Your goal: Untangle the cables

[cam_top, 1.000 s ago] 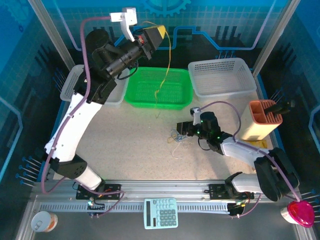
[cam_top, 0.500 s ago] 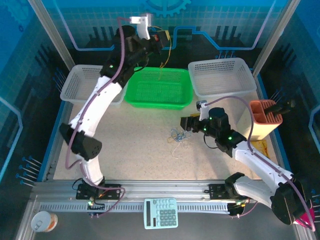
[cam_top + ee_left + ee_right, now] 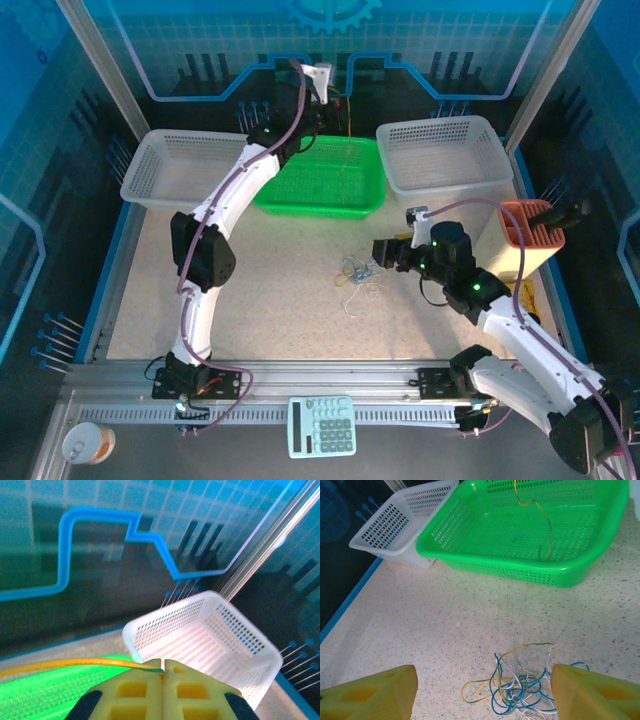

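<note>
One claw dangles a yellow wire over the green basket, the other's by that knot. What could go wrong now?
The left claw pinches the yellow wire just at its tips, so it might slip early and land outside the green basket. The open right claw near the tangle could grab several strands at once and drag the whole knot.

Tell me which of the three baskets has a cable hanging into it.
The green basket in the middle: a yellow cable dangles into it from the left tool; the white baskets either side hold none.
</note>
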